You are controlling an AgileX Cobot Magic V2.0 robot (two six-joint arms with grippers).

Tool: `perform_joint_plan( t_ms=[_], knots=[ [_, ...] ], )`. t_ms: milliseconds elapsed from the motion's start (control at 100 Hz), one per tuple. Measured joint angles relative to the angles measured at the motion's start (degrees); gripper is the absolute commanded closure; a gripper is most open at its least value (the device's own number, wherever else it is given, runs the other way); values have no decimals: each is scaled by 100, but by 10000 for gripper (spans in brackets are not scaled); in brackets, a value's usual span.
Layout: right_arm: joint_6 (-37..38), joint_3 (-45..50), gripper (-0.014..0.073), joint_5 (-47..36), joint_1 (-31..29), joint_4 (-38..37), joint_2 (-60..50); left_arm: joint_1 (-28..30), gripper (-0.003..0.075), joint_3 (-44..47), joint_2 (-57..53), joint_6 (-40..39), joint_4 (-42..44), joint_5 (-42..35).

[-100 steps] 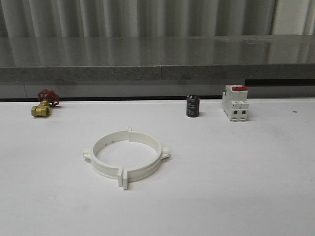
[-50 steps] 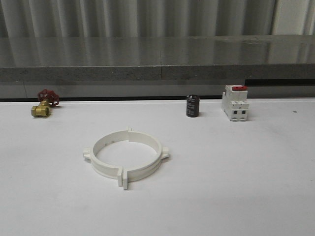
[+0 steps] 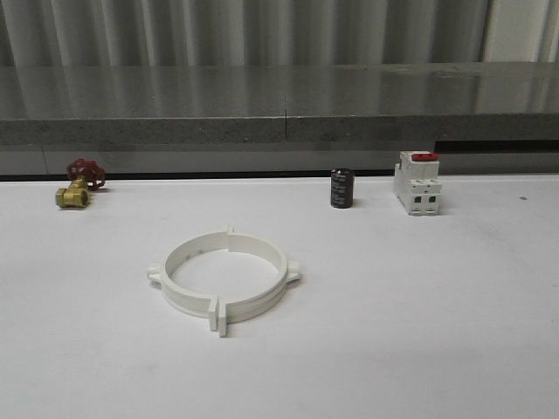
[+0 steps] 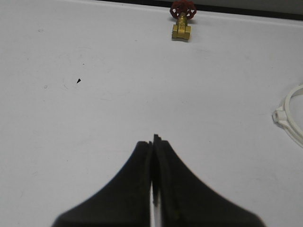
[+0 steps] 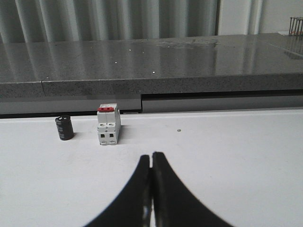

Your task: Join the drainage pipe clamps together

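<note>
Two clamps [image 3: 224, 278], joined as one ring, lie flat left of centre on the white surface [image 3: 419, 305]. Behind: one valve [image 3: 79, 185], one capacitor [image 3: 341, 188], one breaker [image 3: 417, 183]. Left pincer [image 4: 153, 142] and right pincer [image 5: 151, 158] both closed together, empty.

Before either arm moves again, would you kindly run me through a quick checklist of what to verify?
1. Drainage pipe clamps meet as a ring on the table: ok.
2. Seams fully latched: cannot tell; the near tabs look slightly offset.
3. Left gripper jaws shut, holding nothing: ok.
4. Right gripper jaws shut, holding nothing: ok.
5. Brass valve, black cylinder and breaker stand apart from the ring, along the far edge: ok.
</note>
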Motion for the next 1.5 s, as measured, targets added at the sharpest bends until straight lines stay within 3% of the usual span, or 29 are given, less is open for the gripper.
perform_joint_plan(
  t_ms=[330,650,1070,1500],
  knots=[
    [0,0,654,0,0,0,0,-272,741,918,-1132,0,44,-1504],
    [0,0,654,-9,0,0,0,-272,741,2544,-2819,-25,44,-1958],
    [0,0,654,-20,0,0,-4,-285,741,2557,-2882,-142,66,-2691],
    [0,0,654,-20,0,3,-4,-285,741,2557,-2882,-152,66,-2759]
  ],
)
